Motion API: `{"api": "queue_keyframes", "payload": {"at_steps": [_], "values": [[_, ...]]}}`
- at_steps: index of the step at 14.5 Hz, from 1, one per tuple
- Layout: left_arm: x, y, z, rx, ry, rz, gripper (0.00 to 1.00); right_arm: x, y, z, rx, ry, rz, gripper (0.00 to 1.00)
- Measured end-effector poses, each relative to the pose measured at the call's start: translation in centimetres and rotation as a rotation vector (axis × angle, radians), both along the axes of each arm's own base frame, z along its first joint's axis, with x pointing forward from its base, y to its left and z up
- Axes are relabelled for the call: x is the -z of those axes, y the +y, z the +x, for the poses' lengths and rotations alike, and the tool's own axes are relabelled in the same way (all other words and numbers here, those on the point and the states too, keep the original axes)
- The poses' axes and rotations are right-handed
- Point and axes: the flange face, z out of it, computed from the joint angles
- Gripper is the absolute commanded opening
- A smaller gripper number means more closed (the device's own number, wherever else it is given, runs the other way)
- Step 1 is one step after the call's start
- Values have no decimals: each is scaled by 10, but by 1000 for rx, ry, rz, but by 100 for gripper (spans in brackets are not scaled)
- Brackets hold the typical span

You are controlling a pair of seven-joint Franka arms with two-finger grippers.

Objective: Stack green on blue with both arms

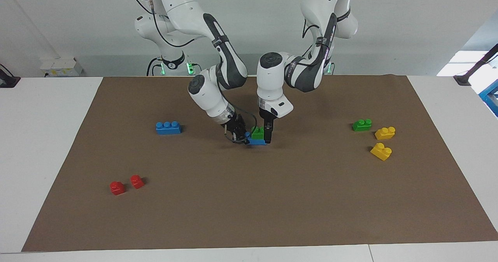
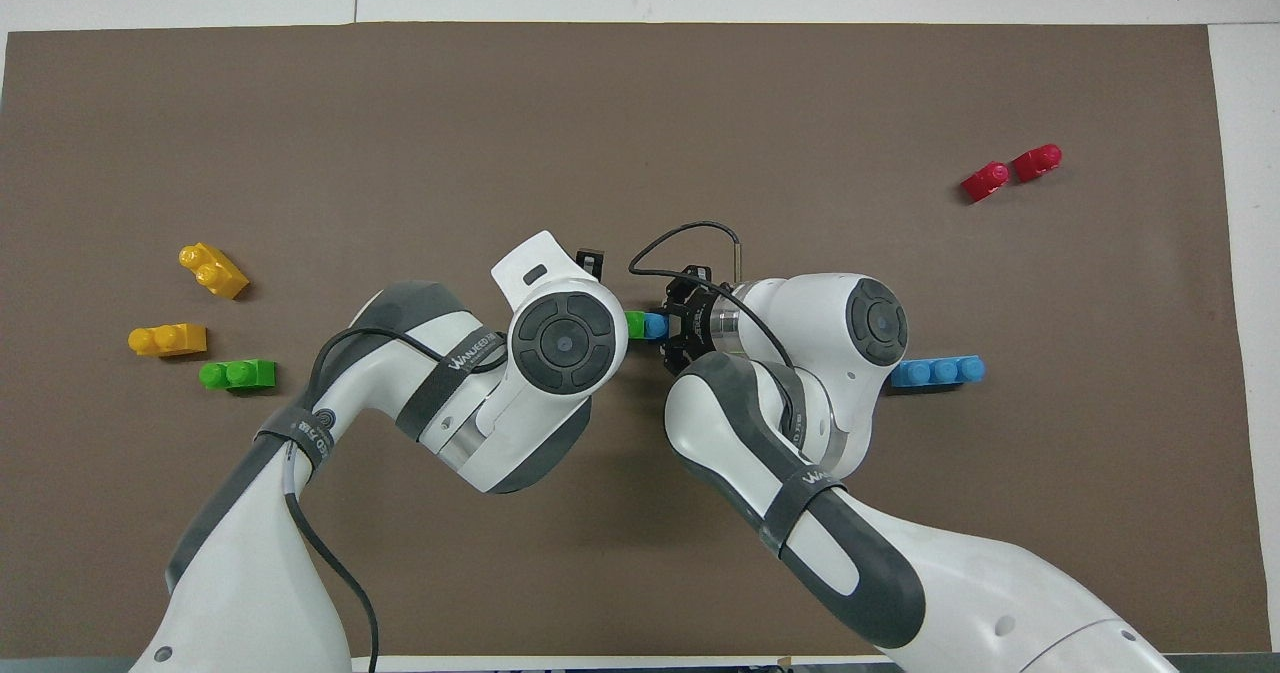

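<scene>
Where both arms meet at mid-tabletop (image 1: 58, 137), the green brick (image 1: 257, 132) sits on the blue brick (image 1: 257, 141) — long axis running arm to arm — left hand (image 1: 267, 136) open near green, right hand (image 1: 240, 134) gripping blue.

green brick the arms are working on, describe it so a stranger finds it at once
Look mid-mat, where both grippers meet. The green brick sits on a blue brick between them. The other green brick lies alone beside two yellow bricks.
</scene>
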Motion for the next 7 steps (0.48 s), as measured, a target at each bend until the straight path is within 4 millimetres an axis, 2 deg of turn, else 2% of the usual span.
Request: {"api": "queue_keyframes", "payload": {"at_steps": [3,7], "values": [[-17,16,9,6,-10,9,100,0,0,0,-1,-1,0,11],[-38,66,40,41,-30,25,100,0,0,0,-2,-1,0,11]]}}
